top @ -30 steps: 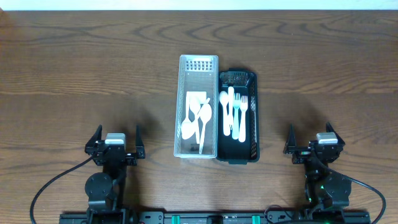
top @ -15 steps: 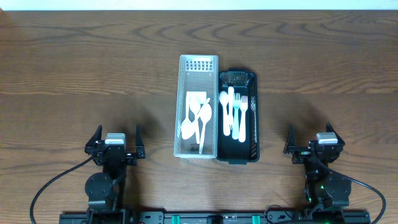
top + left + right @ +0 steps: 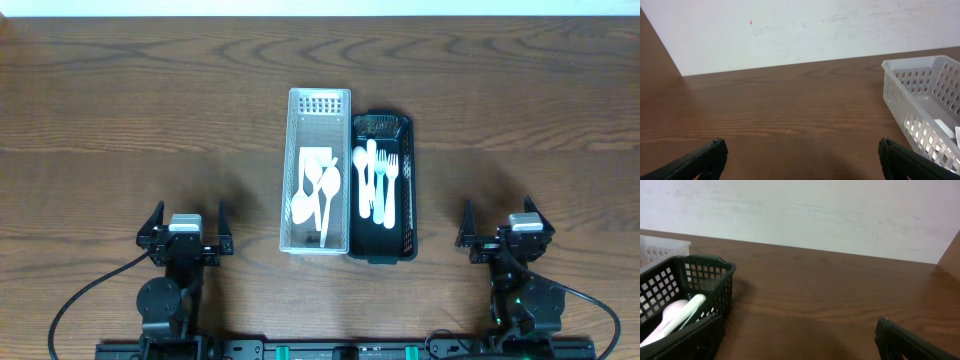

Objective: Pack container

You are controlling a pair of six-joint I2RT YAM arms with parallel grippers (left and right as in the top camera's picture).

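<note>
Two slotted containers stand side by side at the table's middle. The white container holds white plastic spoons and a flat white piece. The black container to its right holds white plastic cutlery, among it a spoon and forks. My left gripper sits open near the front edge, well left of the containers. My right gripper sits open at the front right. In the left wrist view the gripper frames bare wood, with the white container at right. The right wrist view shows the black container at left.
The brown wooden table stretches bare to the left, right and behind the containers. A pale wall rises past the far edge. Black cables loop from both arm bases at the front.
</note>
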